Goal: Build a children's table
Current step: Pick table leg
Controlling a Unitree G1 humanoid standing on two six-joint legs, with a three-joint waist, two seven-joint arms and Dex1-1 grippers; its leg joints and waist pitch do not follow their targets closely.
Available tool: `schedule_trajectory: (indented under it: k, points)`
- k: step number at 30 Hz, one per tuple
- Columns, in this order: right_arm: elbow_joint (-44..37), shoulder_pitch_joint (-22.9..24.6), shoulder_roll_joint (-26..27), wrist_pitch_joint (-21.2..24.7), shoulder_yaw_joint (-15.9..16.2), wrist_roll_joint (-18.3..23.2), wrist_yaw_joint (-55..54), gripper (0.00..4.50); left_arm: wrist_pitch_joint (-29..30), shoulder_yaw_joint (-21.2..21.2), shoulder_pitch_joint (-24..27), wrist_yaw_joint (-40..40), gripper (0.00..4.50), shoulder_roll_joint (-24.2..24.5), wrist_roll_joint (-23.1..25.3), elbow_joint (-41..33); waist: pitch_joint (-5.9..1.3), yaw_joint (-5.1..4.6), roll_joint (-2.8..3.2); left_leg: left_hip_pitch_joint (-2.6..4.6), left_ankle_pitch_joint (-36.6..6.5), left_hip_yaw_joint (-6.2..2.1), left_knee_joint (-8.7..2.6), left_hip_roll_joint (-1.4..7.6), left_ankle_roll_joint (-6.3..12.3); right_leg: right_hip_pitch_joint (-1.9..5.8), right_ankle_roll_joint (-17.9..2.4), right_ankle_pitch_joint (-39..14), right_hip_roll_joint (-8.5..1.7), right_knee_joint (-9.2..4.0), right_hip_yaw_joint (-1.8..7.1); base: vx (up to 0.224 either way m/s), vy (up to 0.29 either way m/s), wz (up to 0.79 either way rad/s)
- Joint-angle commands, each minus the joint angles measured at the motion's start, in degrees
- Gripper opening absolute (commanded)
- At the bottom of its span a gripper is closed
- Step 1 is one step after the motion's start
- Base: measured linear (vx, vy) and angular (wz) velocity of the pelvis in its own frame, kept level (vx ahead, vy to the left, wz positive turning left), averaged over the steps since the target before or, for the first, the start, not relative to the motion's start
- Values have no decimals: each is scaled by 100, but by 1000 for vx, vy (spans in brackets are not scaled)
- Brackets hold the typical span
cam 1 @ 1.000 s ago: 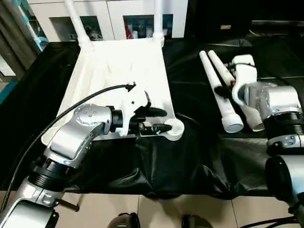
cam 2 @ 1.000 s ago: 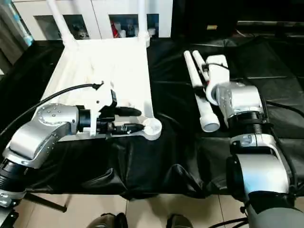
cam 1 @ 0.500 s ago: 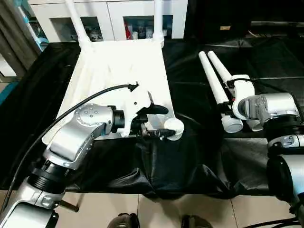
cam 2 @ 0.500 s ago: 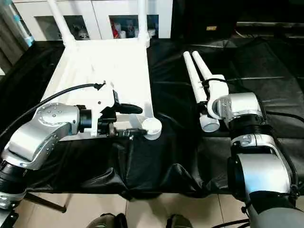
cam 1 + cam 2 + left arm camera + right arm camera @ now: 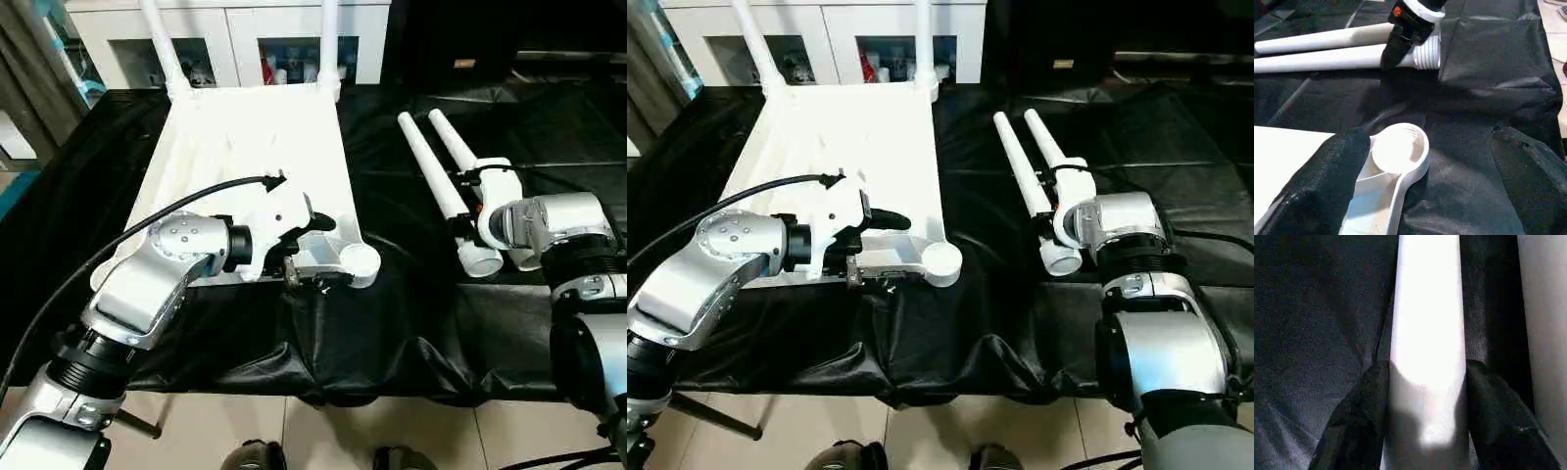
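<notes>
Left gripper (image 5: 1420, 176) has just spread wide by the near corner socket (image 5: 1399, 148) of the upside-down table top (image 5: 250, 147). Right gripper (image 5: 1425, 377) has dropped onto a loose leg (image 5: 437, 181), fingers (image 5: 1359, 416) hugging it both sides; pickup looks next. Second leg (image 5: 462, 157) lies just beside, cd snag. Black cloth (image 5: 392, 323) bunches underneath; cabinet (image 5: 225, 39) behind.
</notes>
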Motion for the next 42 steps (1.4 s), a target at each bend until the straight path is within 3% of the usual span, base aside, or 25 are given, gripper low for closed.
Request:
schedule_trajectory:
  k: [1, 6, 11, 12, 13, 15, 16, 17, 18, 19, 21, 23, 25, 26, 28, 29, 33, 35, 39, 42]
  points:
    - [123, 40, -8, -18, 0, -33, -3, 189, -10, -22, -31, 24, 450, 43, 46, -73, -621, 6, -104, 208, -1231, -204, -365, 304, 14, 337, -1293, -1548, -221, -408, 230, 0, 0, 0]
    - [258, 32, 1, -157, -96, 19, -103, 189, -72, 55, -28, 62, 450, -4, 63, -70, -628, 0, -138, 208, -1258, -200, -366, 304, 12, 332, -1300, -1512, -212, -410, 228, 0, 0, 0]
    - [296, 31, 8, -314, -280, 124, -225, 189, -83, 211, -51, 239, 450, -136, 15, -35, -635, 6, -127, 217, -1311, -206, -358, 305, -7, 329, -1301, -1517, -224, -416, 230, 0, 0, 0]
    - [251, 56, 23, -409, -418, 227, -258, 189, -66, 294, -73, 367, 450, -247, -19, 34, -634, 13, -74, 213, -1328, -216, -360, 299, -16, 331, -1305, -1511, -216, -403, 221, 0, 0, 0]
    - [251, 56, 23, -409, -418, 227, -258, 189, -66, 294, -73, 367, 450, -247, -19, 34, -638, -4, -109, 213, -1355, -203, -355, 297, -9, 331, -1305, -1460, -209, -415, 226, 0, 0, 0]
    - [157, 141, 39, -521, -618, 406, -222, 189, -56, 394, -140, 575, 450, -517, -97, 186, -638, -1, -67, 208, -1379, -200, -354, 288, 12, 343, -1311, -1443, -212, -425, 223, 0, 0, 0]
    - [157, 141, 39, -521, -618, 406, -222, 189, -56, 394, -140, 575, 450, -517, -97, 186, -640, 4, -94, 216, -1405, -202, -353, 290, 13, 340, -1315, -1439, -207, -432, 220, 0, 0, 0]
    - [109, 185, 44, -507, -700, 484, -199, 189, -69, 427, -175, 664, 450, -657, -133, 260, -644, 11, -66, 201, -1384, -203, -354, 281, 38, 349, -1311, -1398, -200, -433, 211, 0, 0, 0]
    - [101, 193, 45, -514, -713, 496, -196, 189, -70, 433, -183, 683, 450, -679, -135, 276, -645, 14, -77, 209, -1388, -206, -356, 286, 51, 343, -1318, -1380, -198, -432, 209, 0, 0, 0]
    - [-128, 336, 76, -713, -972, 745, -91, 189, -86, 508, -313, 1007, 450, -997, -114, 543, -646, 20, -27, 197, -1409, -212, -357, 281, 70, 356, -1318, -1360, -199, -429, 201, 0, 0, 0]
    - [-236, 391, 95, -822, -1086, 845, -35, 189, -87, 533, -363, 1137, 450, -1098, -84, 644, -659, 36, -66, 219, -1487, -210, -347, 277, 99, 360, -1269, -1411, -213, -460, 205, 0, 0, 0]
    - [-620, 521, 164, -955, -1384, 1169, 175, 189, 55, 724, -505, 1516, 450, -1340, -97, 856, -679, 32, -83, 172, -1298, -223, -343, 268, 184, 393, -1301, -1291, -210, -441, 183, 0, 0, 0]
    - [-1009, 655, 230, -1114, -1604, 1462, 388, 189, 253, 942, -636, 1871, 450, -1577, -153, 1022, -679, 41, -47, 182, -1293, -204, -325, 267, 260, 386, -1293, -1245, -211, -456, 189, 0, 0, 0]
    - [-1009, 655, 230, -1114, -1604, 1462, 388, 189, 253, 942, -636, 1871, 450, -1577, -153, 1022, -695, 44, -71, 165, -1216, -227, -328, 267, 310, 406, -1308, -1204, -210, -434, 167, 0, 0, 0]
    - [-1529, 822, 358, -1148, -1883, 1958, 827, 189, 423, 1213, -778, 2236, 450, -1852, -317, 1222, -682, 48, -58, 186, -1263, -201, -320, 258, 386, 381, -1294, -1295, -202, -484, 167, 0, 0, 0]
    - [-2115, 1039, 500, -1136, -2112, 2471, 1342, 189, 648, 1501, -919, 2499, 450, -2141, -610, 1392, -679, 61, -42, 172, -1240, -192, -317, 243, 438, 404, -1302, -1258, -192, -479, 157, 0, 0, 0]
    - [-2995, 1478, 573, -766, -1953, 2875, 1912, 188, 946, 1968, -1166, 2757, 450, -2588, -1199, 1591, -706, 156, -59, 157, -992, -218, -315, 271, 630, 403, -1362, -1052, -195, -471, 128, 0, 0, 0]
    - [-3541, 1781, 583, -514, -1723, 3103, 2249, 188, 1169, 2314, -1409, 2965, 450, -2853, -1694, 1786, -684, 194, -33, 179, -1118, -220, -318, 266, 572, 379, -1330, -1370, -200, -506, 124, 0, 0, 0]
    - [-4322, 2177, 622, -122, -1487, 3547, 2639, 188, 1433, 2603, -1712, 3131, 450, -3122, -1843, 2087, -669, 221, -29, 205, -1337, -259, -361, 275, 480, 368, -1024, -1883, -213, -591, 106, 0, 0, 0]
    - [-4533, 2320, 617, -79, -1323, 3533, 2669, 188, 1539, 2835, -1833, 3281, 450, -3293, -2073, 2204, -673, 217, -19, 196, -1311, -273, -387, 293, 434, 373, -974, -1956, -224, -599, 90, 0, 0, 0]
